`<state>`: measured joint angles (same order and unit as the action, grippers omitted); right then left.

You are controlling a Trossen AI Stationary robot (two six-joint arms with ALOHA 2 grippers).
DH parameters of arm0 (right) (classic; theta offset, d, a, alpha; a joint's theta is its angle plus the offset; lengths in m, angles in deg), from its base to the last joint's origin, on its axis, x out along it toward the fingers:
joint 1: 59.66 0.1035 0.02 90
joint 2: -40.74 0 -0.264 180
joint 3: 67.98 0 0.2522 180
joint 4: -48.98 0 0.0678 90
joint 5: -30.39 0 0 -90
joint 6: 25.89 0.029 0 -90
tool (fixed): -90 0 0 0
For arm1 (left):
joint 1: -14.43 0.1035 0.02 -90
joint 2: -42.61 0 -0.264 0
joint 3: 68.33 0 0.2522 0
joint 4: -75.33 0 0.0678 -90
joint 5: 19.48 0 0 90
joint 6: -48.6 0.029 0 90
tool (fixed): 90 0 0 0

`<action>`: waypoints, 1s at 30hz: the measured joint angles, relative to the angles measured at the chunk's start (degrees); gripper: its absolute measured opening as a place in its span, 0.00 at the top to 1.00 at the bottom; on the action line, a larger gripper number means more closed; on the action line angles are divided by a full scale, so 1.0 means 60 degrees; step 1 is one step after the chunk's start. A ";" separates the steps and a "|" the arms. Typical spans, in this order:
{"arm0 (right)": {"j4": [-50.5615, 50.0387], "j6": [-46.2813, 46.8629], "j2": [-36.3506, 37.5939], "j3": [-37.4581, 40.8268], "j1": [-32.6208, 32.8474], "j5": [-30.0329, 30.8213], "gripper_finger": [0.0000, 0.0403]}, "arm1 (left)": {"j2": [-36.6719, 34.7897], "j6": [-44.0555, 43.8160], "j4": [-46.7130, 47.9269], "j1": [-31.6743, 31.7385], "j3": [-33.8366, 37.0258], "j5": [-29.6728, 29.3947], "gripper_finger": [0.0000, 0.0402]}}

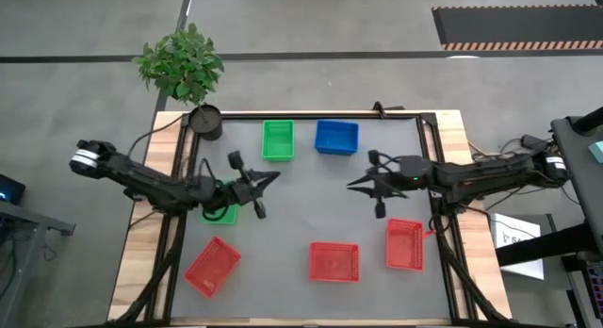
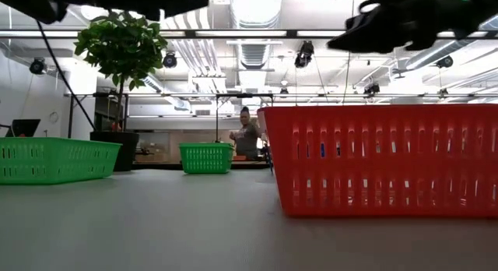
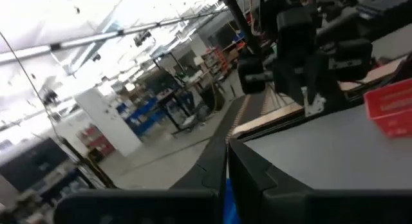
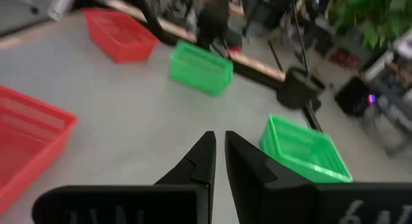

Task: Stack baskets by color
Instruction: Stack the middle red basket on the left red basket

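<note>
Several baskets rest on their bottoms on the grey table [image 1: 311, 205]. Two green ones [image 1: 278, 139] [image 1: 224, 213] and a blue one [image 1: 336, 138] are at the far and left side. Three red ones [image 1: 213, 267] [image 1: 334, 262] [image 1: 405, 245] are along the near side. My left gripper [image 1: 271, 179] is shut and hovers left of centre, pointing about level toward the table's right; its arm partly covers the nearer green basket. My right gripper [image 1: 353, 185] [image 4: 219, 147] hovers right of centre, pointing toward the table's left. Its fingertips are almost together with nothing between them.
A round black plant pot [image 1: 205, 123] stands at the table's far left corner, with a leafy plant [image 1: 179, 64] growing in it. The two fingertips face each other across bare table in the middle. A person [image 2: 247, 135] stands in the room far behind the table.
</note>
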<state>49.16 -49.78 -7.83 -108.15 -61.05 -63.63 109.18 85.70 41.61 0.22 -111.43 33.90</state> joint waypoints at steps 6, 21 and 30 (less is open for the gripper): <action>0.0252 -0.0474 0.1672 0.0769 0.0000 -0.0408 0.93 | 0.1444 -0.1037 -0.0944 -0.0006 -0.0704 0.0019 1.00; 0.0798 -0.0012 0.4708 0.2322 0.0000 -0.1335 0.93 | 0.4396 -0.2456 -0.0067 -0.0575 -0.4044 0.0074 1.00; 0.0734 0.0128 0.5812 0.2684 0.0000 -0.1335 0.93 | 0.4506 -0.6525 0.5077 -0.0802 -0.6667 0.1288 1.00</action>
<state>53.57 -49.01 27.04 -92.05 -61.05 -71.64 136.21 46.56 72.08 -4.59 -151.43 41.63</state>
